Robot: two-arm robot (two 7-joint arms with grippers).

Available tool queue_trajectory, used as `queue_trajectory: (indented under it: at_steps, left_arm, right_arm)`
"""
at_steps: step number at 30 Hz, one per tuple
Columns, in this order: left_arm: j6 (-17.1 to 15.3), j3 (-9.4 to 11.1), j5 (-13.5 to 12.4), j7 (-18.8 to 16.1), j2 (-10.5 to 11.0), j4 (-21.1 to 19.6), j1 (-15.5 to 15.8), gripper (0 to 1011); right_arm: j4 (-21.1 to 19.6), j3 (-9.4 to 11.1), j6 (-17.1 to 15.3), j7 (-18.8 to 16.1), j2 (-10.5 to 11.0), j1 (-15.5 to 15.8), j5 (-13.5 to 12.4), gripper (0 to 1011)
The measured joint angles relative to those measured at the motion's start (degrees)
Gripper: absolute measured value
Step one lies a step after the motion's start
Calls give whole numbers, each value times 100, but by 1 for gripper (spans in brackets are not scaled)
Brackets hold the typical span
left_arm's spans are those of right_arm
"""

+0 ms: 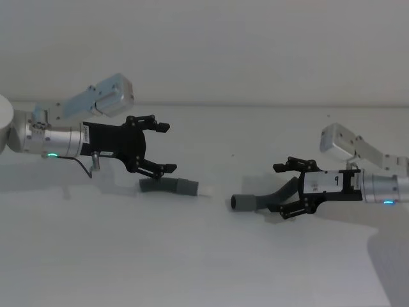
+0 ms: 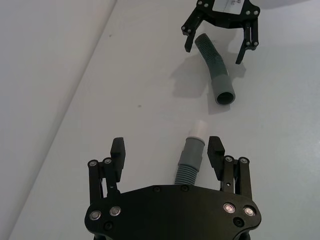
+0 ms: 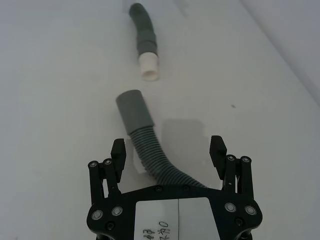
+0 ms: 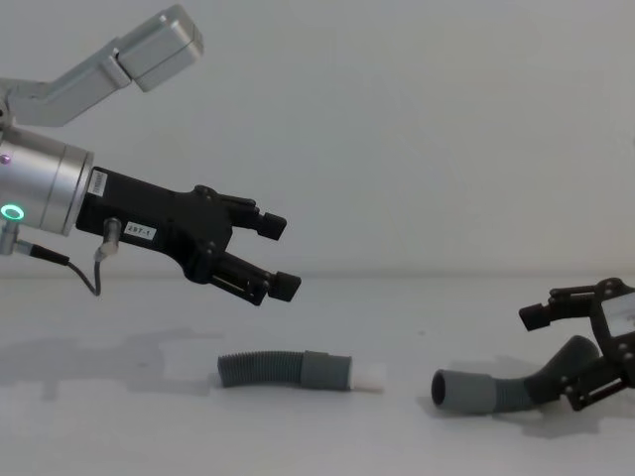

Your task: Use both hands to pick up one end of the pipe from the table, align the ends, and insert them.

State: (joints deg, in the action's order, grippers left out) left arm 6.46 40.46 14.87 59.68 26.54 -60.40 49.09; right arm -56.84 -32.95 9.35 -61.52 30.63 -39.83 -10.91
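While my left gripper (image 1: 167, 147) hangs wide above the straight hose (image 1: 169, 186), my right gripper (image 1: 282, 192), equally wide, straddles the bent hose (image 1: 252, 202)

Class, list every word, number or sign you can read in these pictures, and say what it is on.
"9", or a mark like it: white label on the right gripper.
Handwriting on that label, right wrist view: cut off, unreadable.
Print on the small label of the left gripper: something like "287-1".

The left end effector (image 4: 281, 256) hovers wide-spread above the straight pipe (image 4: 288, 370); the right end effector (image 4: 552, 359) straddles the bent pipe (image 4: 476, 390).
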Motion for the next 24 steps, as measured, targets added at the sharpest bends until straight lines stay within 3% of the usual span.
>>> queue_trajectory:
  at_steps: [16, 24]
  left_arm:
    - [-2, 11, -1, 33, 8, 11, 16, 1001]
    - [-2, 11, -1, 37, 11, 12, 19, 1001]
  right_arm:
    - [456, -5, 72, -997, -179, -376, -619, 1002]
    - [753, -67, 54, -1239, -329, -543, -745, 1002]
